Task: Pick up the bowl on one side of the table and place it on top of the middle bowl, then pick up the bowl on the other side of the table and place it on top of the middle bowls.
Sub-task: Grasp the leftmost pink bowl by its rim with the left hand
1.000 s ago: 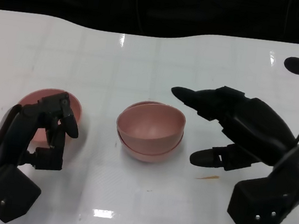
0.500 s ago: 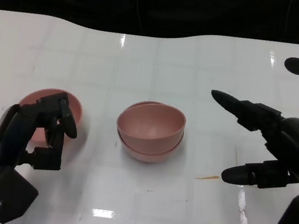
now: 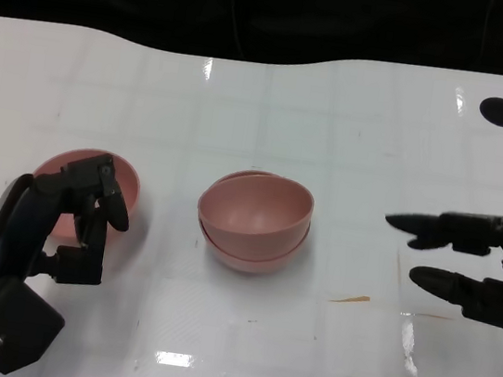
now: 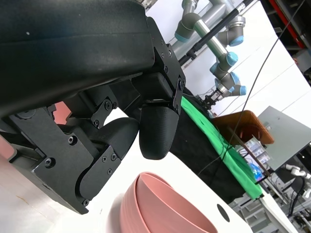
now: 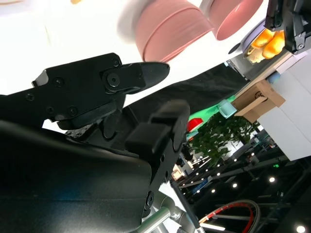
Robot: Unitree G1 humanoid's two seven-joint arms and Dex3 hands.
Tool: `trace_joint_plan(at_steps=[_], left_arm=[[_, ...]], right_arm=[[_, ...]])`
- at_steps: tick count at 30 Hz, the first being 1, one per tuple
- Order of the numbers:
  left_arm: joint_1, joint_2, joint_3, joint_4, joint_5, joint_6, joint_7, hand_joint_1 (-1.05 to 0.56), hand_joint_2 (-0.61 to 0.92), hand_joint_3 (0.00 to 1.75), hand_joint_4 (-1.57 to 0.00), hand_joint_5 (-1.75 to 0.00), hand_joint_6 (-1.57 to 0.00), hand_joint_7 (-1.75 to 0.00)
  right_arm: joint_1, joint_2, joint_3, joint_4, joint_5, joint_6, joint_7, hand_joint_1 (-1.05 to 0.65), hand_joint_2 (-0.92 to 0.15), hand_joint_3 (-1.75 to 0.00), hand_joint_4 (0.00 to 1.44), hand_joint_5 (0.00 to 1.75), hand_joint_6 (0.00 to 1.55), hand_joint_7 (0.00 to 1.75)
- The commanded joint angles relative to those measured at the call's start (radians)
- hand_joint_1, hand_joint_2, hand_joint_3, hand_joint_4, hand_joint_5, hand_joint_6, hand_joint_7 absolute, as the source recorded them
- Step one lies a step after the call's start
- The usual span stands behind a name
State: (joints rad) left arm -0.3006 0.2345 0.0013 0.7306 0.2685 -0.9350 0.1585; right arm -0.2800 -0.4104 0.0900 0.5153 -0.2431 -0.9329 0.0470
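1. Three pink bowls show in the head view: two already nested as the middle stack [image 3: 253, 222] near the centre of the white bench [image 3: 263, 106], and one side bowl [image 3: 74, 187] alone toward the robot's left. That makes one placement done, as I judge it, and one left.
2. The side bowl sits upright on the bench, well apart from the stack, with its near part hidden behind the left hand [image 3: 78, 220].
3. It looks like thin, stiff plastic: probably light, smooth and a little slippery, and unlikely to break. Its rounded wall gives little purchase from outside, so the rim seems the best place to take it, with fingers inside the lip and a thumb outside.
4. The left hand covers the side bowl's near part in the head view. Whether it actually grips the rim, only rests there or does not touch it I cannot tell; the left wrist view shows only its own fingers [image 4: 158, 126] bent close together and the stack's rim beyond.
5. The right hand [image 3: 466, 266] is out at the right side of the bench, well clear of the stack, holding nothing, with its fingers spread and a plain gap between them.
6. Other things counted: one black round mark [image 3: 499, 111] at the bench's far right, and one small orange streak [image 3: 349, 299] on the bench between the stack and the right hand.
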Motion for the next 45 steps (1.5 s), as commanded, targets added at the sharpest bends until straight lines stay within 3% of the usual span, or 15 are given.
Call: trace_joint_plan(at_steps=[1,3,6,8,10,12,13,20,31,39,42,45], left_arm=[[0.006,0.015,0.006,-0.016,-0.009,0.013,-0.003,-0.11,0.32,1.74,-1.06,-1.75,-0.77,-1.75],[0.005,0.015,0.006,-0.012,-0.01,0.009,-0.004,-0.1,0.32,1.75,-1.06,-1.75,-0.77,-1.75],[0.006,0.02,0.005,-0.013,-0.002,0.007,0.001,-0.09,0.32,1.75,-1.06,-1.75,-0.77,-1.75],[0.009,0.02,0.006,-0.021,0.004,0.013,0.006,-0.08,0.32,1.75,-1.05,-1.75,-0.76,-1.75],[0.009,0.019,0.007,-0.022,0.003,0.014,0.007,-0.09,0.31,1.75,-1.05,-1.75,-0.76,-1.75],[0.009,0.019,0.007,-0.018,0.001,0.01,0.007,-0.1,0.31,1.75,-1.04,-1.75,-0.76,-1.75],[0.008,0.019,0.008,-0.016,-0.001,0.008,0.006,-0.1,0.31,1.75,-1.04,-1.75,-0.76,-1.75],[0.002,0.029,0.01,-0.005,0.003,-0.001,0.009,-0.1,0.31,1.74,-1.04,-1.75,-0.76,-1.75],[0.006,0.046,0.008,-0.022,0.032,0.009,0.017,-0.08,0.3,1.73,-1.01,-1.75,-0.73,-1.74],[0.024,0.062,0.009,-0.074,0.057,0.045,0.021,-0.07,0.35,1.58,-0.92,-1.75,-0.72,-1.64],[0.027,0.078,0.008,-0.091,0.037,0.055,-0.011,-0.05,0.38,1.45,-0.85,-1.65,-0.76,-1.4],[0.026,0.092,0.007,-0.104,0.057,0.055,-0.007,-0.2,0.28,1.44,-0.81,-1.59,-0.77,-1.23]], right_arm=[[0.022,-0.001,-0.031,0.002,0.021,-0.006,-0.009,-0.16,-0.9,-0.33,0.92,0.95,1.19,0.06],[0.033,0.002,-0.036,0.001,0.035,-0.003,0.001,-0.15,-0.9,-0.35,0.91,0.99,1.2,0.06],[0.052,0.005,-0.038,0.005,0.064,0.0,0.019,-0.06,-0.7,-0.82,0.9,1.23,1.28,0.16],[0.059,0.004,-0.037,0.005,0.075,0.007,0.03,-0.03,-0.59,-1.06,0.9,1.36,1.16,0.52],[0.065,0.006,-0.038,0.006,0.08,0.011,0.037,0.0,-0.55,-1.15,0.88,1.51,0.99,0.94],[0.07,0.006,-0.039,0.006,0.078,0.017,0.04,0.0,-0.54,-1.18,0.87,1.55,0.94,1.06],[0.073,0.006,-0.04,0.006,0.075,0.021,0.04,0.0,-0.52,-1.23,0.84,1.66,0.88,1.25],[0.071,0.021,-0.039,0.063,0.087,-0.012,0.042,-0.04,-0.49,-1.35,0.84,1.75,0.7,1.7],[0.067,0.024,-0.046,0.106,0.051,-0.038,0.014,-0.02,-0.49,-1.39,0.88,1.75,0.67,1.75],[0.065,0.027,-0.051,0.116,0.038,-0.053,0.007,0.0,-0.48,-1.39,0.87,1.75,0.65,1.75],[0.063,0.027,-0.052,0.114,0.014,-0.046,-0.006,-0.01,-0.47,-1.4,0.87,1.75,0.66,1.73],[0.065,0.028,-0.05,0.111,0.007,-0.038,-0.01,-0.01,-0.47,-1.41,0.88,1.75,0.66,1.72]])
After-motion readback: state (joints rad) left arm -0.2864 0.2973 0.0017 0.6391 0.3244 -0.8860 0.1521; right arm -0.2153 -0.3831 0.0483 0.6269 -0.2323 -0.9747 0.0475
